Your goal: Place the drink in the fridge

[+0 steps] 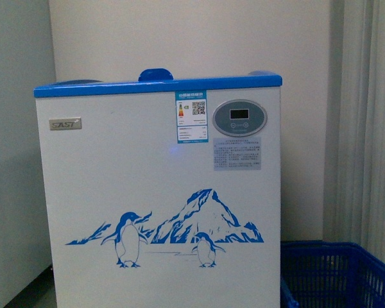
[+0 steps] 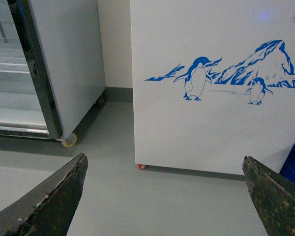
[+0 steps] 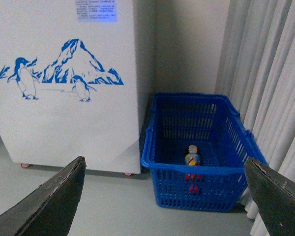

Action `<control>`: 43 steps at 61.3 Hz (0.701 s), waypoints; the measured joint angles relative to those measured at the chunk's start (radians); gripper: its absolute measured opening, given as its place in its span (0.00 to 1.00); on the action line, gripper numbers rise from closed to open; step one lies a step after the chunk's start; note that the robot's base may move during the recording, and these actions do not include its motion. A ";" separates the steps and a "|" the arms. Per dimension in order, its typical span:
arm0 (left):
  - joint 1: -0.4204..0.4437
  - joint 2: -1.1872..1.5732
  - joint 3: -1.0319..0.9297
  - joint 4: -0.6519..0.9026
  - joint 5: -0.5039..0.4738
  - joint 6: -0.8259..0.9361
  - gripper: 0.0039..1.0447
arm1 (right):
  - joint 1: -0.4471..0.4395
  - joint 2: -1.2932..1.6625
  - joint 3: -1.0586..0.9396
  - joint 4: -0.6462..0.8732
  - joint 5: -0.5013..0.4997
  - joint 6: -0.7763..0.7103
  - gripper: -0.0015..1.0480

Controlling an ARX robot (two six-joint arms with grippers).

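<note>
Left fingers [image 2: 59, 201] and right fingers [image 3: 59, 201] both spread, empty. Drink [image 3: 192, 157] sits in the blue basket [image 3: 226, 187], just beside the fridge [image 1: 154, 192]. Looks like the pre-grasp step. Next: right arm drops into the basket and pinches the bottle. The lid probably needs sliding by its blue handle [image 1: 156, 75].

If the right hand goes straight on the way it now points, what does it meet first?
Most likely the blue plastic mesh basket beside the white penguin-picture fridge, though depth is unclear.

Smooth-painted fridge [image 1: 154, 192]; plastic lattice basket [image 3: 221, 189]; scuffed fingers [image 2: 54, 201].
</note>
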 joint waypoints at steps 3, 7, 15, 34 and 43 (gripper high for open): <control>0.000 0.000 0.000 0.000 0.000 0.000 0.92 | 0.000 0.000 0.000 0.000 0.000 0.000 0.93; 0.000 0.000 0.000 0.000 0.000 0.000 0.92 | 0.000 0.000 0.000 0.000 0.000 0.000 0.93; 0.000 0.000 0.000 0.000 0.000 0.000 0.92 | 0.000 0.000 0.000 0.000 0.000 0.000 0.93; 0.000 0.000 0.000 0.000 0.000 0.000 0.92 | 0.000 0.000 0.000 0.000 0.000 0.000 0.93; 0.000 0.000 0.000 0.000 0.000 0.000 0.92 | 0.000 0.000 0.000 0.000 -0.001 0.000 0.93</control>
